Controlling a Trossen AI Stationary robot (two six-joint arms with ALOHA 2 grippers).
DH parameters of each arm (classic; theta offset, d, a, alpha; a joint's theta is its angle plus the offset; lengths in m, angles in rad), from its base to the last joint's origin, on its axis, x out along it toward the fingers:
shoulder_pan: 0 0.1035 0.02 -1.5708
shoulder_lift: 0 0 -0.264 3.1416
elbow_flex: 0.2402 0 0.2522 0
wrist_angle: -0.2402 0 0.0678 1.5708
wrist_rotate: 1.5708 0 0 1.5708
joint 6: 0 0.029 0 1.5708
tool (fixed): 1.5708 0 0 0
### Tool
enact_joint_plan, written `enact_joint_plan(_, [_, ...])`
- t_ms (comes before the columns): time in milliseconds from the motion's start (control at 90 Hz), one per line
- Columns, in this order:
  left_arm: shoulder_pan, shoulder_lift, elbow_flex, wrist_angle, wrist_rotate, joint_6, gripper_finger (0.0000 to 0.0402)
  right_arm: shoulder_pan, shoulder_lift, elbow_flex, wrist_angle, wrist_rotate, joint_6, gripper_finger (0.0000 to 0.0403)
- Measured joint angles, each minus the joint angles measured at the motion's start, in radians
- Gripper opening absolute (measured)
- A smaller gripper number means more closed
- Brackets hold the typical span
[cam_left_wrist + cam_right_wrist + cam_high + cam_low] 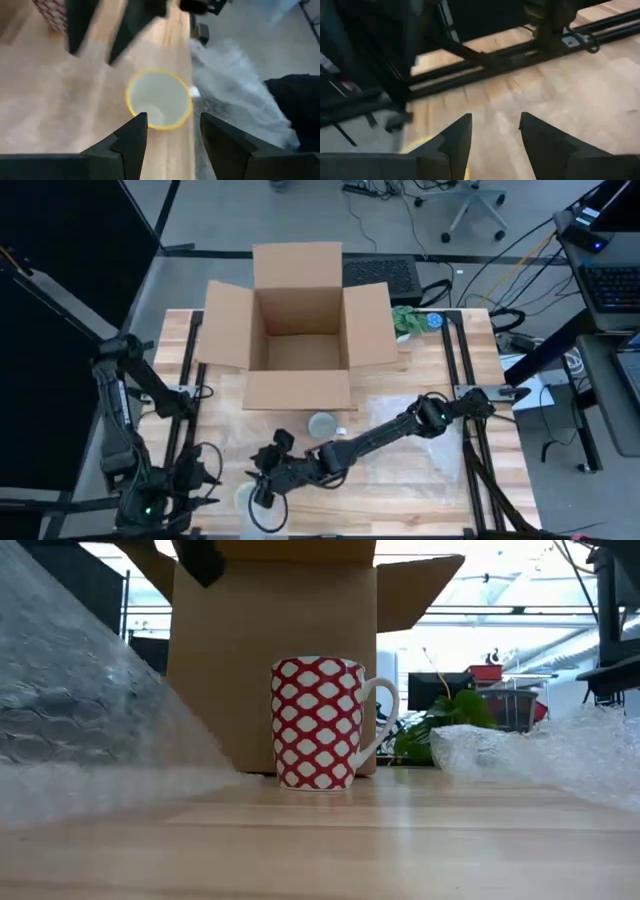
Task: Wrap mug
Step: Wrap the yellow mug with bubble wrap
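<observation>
While behind right claw [262,480], mug [322,424] stands.

Right arm [400,425] stretched long and low from middle right toward bottom middle of the high view. Right gripper [265,480] near the bottom edge, left of middle, fingers [455,137] apart. Left arm [125,405] folded up at the far left side, left gripper [205,480] in the bottom left corner, fingers [132,135] apart too.
</observation>
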Motion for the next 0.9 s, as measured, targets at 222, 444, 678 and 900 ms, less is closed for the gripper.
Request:
enact_joint_plan(222, [-0.062,0.095,-0.024,0.126,0.03,-0.164,0.0171,-0.004,-0.073,0.0,-0.251,-0.055,-0.068,0.0153])
enact_joint_plan(444, [-0.056,0.143,-0.024,0.203,0.139,-0.229,0.0171,0.088,-0.109,0.0,-0.516,-0.218,0.076,0.0153])
enact_joint_plan(678, [-0.055,0.187,-0.024,0.265,0.142,-0.241,0.0171,0.176,-0.064,0.0,-0.511,-0.253,0.24,0.0153])
enact_joint_plan(900, [-0.055,0.231,-0.024,0.296,0.159,-0.212,0.0171,0.286,-0.061,0.0,-0.393,-0.316,0.411,0.0177])
